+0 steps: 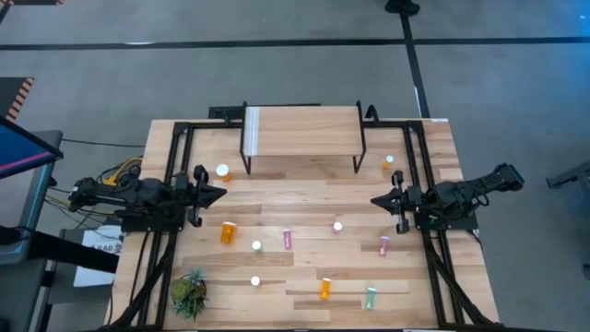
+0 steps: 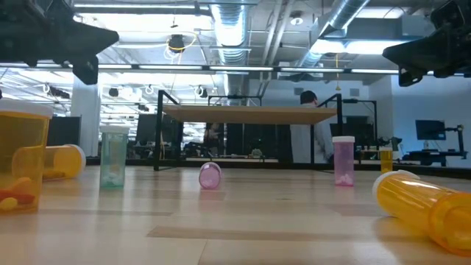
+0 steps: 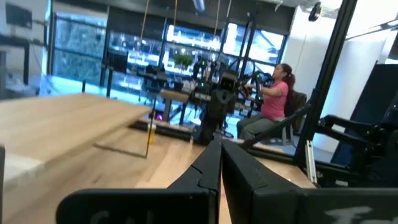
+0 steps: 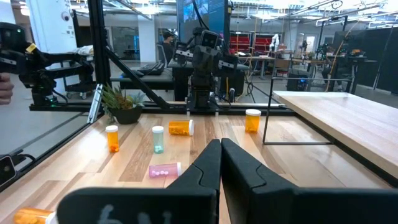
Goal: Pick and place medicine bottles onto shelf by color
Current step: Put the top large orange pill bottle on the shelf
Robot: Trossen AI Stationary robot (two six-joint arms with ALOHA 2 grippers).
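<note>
Both the left gripper [image 1: 219, 193] and right gripper [image 1: 376, 200] hover clenched, empty; lying medicine bottles [image 1: 288, 240] between them would probably roll if nudged.

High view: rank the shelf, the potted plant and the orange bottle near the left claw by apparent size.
1. Shelf, by far the largest.
2. Potted plant.
3. Orange bottle, smallest.

From above, you look straight down on the whole table [image 1: 304, 198]. The low camera sits at tabletop height, close to the nearest bottles, facing the shelf [image 2: 250, 114] and room beyond. Each wrist camera looks level across the table toward the opposite arm; both share the shelf [image 4: 339, 115] with the other views.
</note>
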